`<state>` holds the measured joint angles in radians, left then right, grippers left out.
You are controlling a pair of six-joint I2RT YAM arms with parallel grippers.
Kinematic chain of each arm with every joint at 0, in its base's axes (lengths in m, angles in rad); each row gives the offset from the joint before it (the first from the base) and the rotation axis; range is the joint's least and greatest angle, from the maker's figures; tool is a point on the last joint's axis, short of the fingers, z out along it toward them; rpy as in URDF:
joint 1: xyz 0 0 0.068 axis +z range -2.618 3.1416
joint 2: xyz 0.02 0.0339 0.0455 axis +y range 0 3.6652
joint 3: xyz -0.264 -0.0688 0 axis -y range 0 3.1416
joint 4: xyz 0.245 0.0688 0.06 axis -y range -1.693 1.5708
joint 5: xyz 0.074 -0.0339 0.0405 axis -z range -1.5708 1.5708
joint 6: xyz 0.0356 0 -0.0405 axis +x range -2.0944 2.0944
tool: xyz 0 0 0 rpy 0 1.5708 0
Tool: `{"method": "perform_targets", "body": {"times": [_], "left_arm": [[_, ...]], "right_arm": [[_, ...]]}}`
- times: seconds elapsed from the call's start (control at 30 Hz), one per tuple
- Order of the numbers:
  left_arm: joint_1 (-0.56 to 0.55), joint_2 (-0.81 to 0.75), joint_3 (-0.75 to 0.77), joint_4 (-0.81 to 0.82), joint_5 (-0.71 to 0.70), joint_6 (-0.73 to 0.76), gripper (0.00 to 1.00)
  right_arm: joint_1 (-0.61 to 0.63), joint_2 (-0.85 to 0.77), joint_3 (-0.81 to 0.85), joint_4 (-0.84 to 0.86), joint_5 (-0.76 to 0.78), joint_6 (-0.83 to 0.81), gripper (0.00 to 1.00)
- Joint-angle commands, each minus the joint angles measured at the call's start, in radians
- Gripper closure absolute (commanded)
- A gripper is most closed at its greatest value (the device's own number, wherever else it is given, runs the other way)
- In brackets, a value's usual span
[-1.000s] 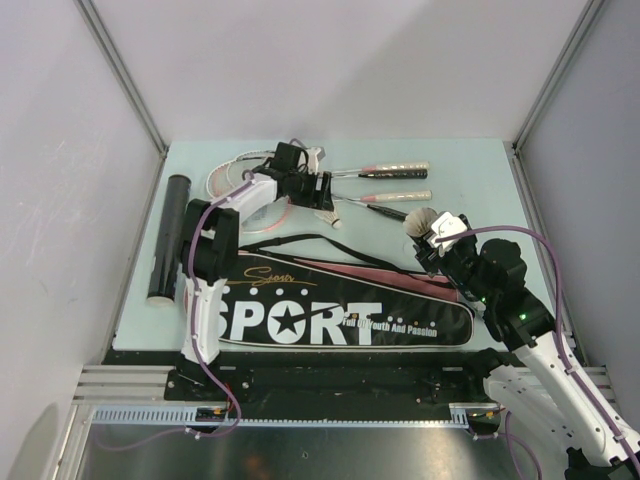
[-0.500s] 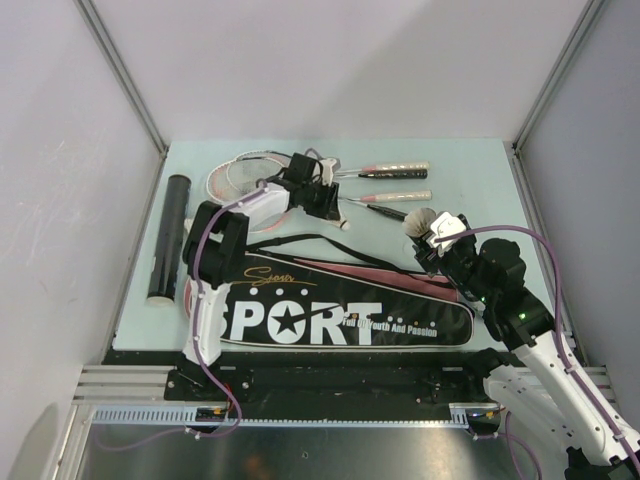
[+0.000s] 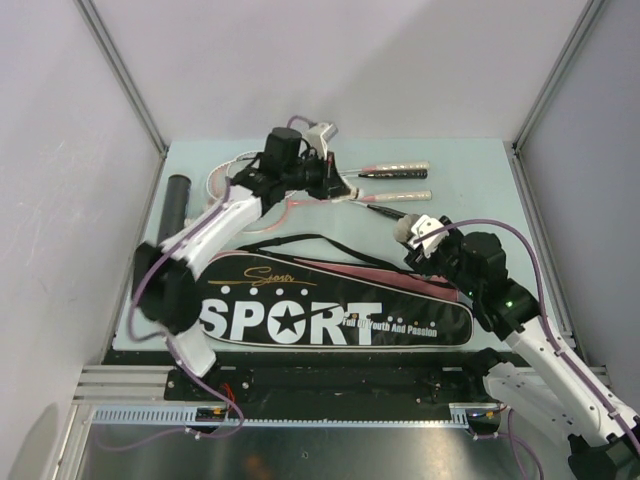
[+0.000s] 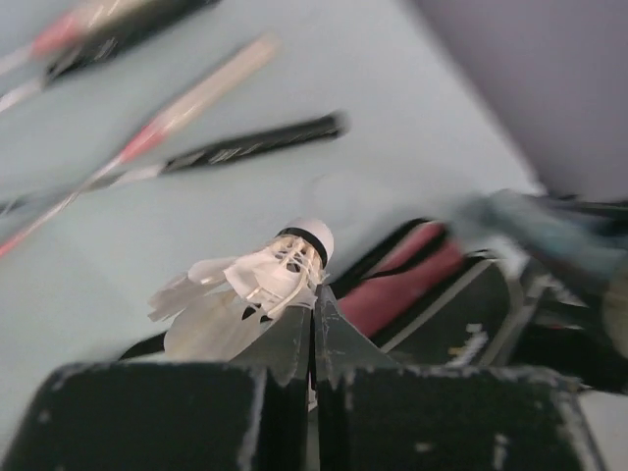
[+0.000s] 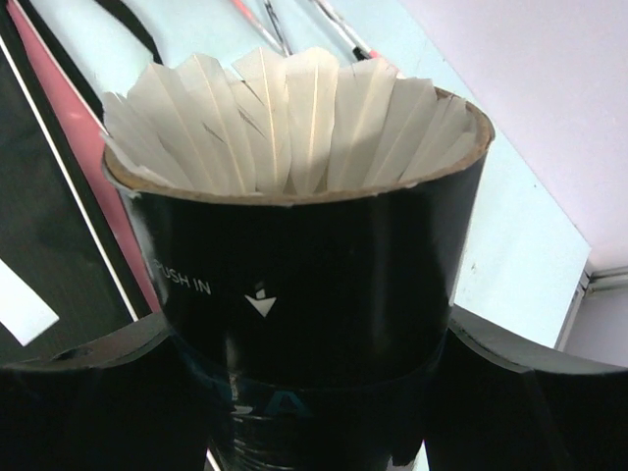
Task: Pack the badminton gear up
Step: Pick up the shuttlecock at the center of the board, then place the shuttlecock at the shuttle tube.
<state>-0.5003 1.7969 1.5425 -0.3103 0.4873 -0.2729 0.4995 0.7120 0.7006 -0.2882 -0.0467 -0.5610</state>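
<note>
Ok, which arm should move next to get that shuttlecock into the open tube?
Left, I'd say: the left gripper is shut on the shuttlecock, while the right gripper holds the tube with its open mouth exposed.

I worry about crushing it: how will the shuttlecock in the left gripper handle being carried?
The shuttlecock is probably very light: thin white feathers on a small rounded head. It looks fragile: the left gripper seems to pinch it by the feathers, which splay unevenly, so they may bend. Held by its edge rather than its head, it could twist or slip.
</note>
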Motion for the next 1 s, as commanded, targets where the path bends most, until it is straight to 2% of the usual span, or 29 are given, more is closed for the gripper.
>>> {"method": "perform_targets", "body": {"times": [0.0, 0.13, 0.3, 0.5, 0.87, 0.97], "left_arm": [[-0.128, -0.24, 0.005, 0.045, 0.157, -0.042, 1.0], [-0.247, -0.318, -0.034, 0.045, 0.119, -0.008, 1.0], [-0.346, -0.306, -0.036, 0.051, 0.099, 0.008, 1.0], [-0.363, -0.329, -0.062, 0.053, 0.022, 0.018, 1.0], [-0.402, -0.248, -0.007, 0.051, 0.051, -0.015, 1.0], [-0.412, -0.197, 0.037, 0.053, 0.111, -0.035, 1.0]], "right_arm": [[0.002, -0.008, 0.014, -0.04, 0.001, -0.045, 0.73], [0.002, -0.009, 0.014, -0.045, -0.042, -0.057, 0.73], [0.005, -0.011, 0.013, -0.04, -0.065, -0.053, 0.75], [0.005, -0.055, 0.014, -0.046, -0.044, -0.045, 0.75], [0.01, -0.082, 0.014, -0.032, -0.093, -0.047, 0.76], [0.01, -0.085, 0.013, -0.017, -0.093, -0.042, 0.76]]}}
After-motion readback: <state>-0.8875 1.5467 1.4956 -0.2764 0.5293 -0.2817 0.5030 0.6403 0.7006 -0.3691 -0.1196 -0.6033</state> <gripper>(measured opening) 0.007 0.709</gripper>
